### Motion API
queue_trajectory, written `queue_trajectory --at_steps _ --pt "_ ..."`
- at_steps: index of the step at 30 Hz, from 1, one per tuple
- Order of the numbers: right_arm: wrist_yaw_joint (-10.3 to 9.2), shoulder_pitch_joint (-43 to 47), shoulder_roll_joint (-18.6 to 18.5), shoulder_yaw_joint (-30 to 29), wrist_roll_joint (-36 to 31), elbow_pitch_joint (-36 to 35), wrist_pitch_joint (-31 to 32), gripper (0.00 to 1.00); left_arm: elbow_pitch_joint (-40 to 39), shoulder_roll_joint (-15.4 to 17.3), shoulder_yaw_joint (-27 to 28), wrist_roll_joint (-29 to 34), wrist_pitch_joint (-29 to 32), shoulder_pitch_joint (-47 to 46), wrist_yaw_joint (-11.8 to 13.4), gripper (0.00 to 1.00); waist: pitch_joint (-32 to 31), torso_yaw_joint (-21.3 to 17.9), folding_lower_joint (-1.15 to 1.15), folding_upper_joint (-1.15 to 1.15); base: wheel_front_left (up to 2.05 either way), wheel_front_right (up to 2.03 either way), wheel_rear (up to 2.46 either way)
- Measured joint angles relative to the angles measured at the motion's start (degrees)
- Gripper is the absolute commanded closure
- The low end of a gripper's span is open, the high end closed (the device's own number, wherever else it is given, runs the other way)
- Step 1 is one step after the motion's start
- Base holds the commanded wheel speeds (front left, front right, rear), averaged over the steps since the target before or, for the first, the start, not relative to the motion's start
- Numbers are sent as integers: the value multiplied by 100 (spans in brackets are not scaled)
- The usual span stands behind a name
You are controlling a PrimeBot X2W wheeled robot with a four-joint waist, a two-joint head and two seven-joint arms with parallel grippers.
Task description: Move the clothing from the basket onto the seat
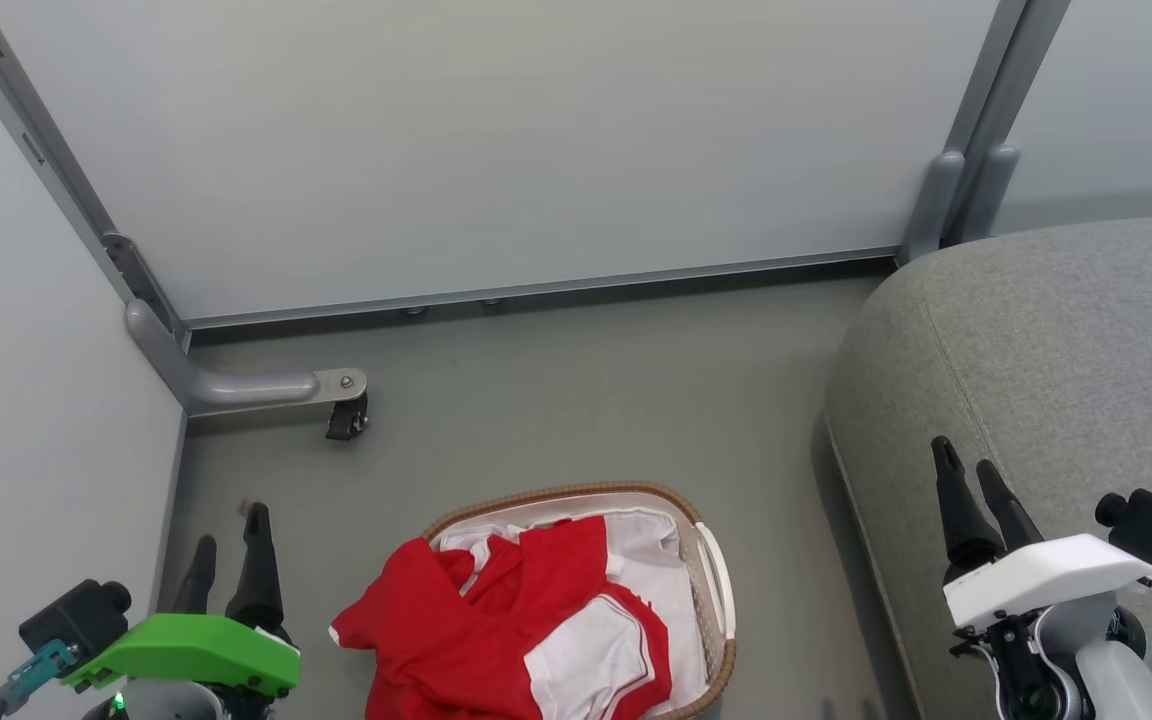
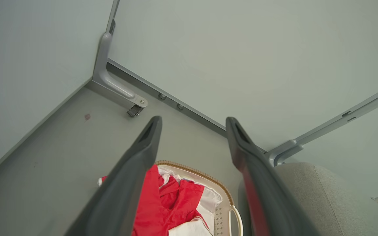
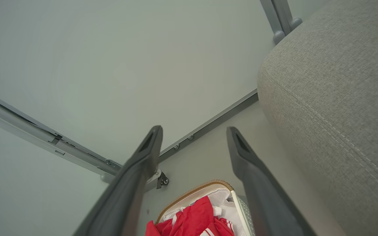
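The red clothing [image 1: 481, 625] with white panels lies heaped in the oval cream basket [image 1: 711, 570] on the floor, one red part spilling over its left rim. The clothing [image 2: 169, 201] and the basket [image 2: 223, 205] also sit low in the left wrist view; the clothing [image 3: 195, 219] and the basket [image 3: 192, 193] sit low in the right wrist view. The grey seat [image 1: 1056, 370] fills the right side. My left gripper [image 1: 231, 540] hangs open to the left of the basket, holding nothing. Over the seat's front edge my right gripper [image 1: 966, 470] is open and empty too.
Pale partition panels close off the back and left. A grey metal foot with a caster [image 1: 346, 418] juts onto the floor at the back left. Bare grey floor [image 1: 576, 400] lies between the basket, the panels and the seat.
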Motion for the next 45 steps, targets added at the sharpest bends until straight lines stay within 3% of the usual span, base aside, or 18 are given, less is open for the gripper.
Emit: queue_trajectory --at_steps 12,45 --pt "0 -24 -14 64 -1000 45 -227 0 107 46 -70 955 -226 -12 63 0 15 -57 0 0 0 0 0" --pt "1 -283 -23 334 -2862 73 -669 0 35 107 -259 2777 -661 -164 153 0 47 -26 0 0 0 0 0"
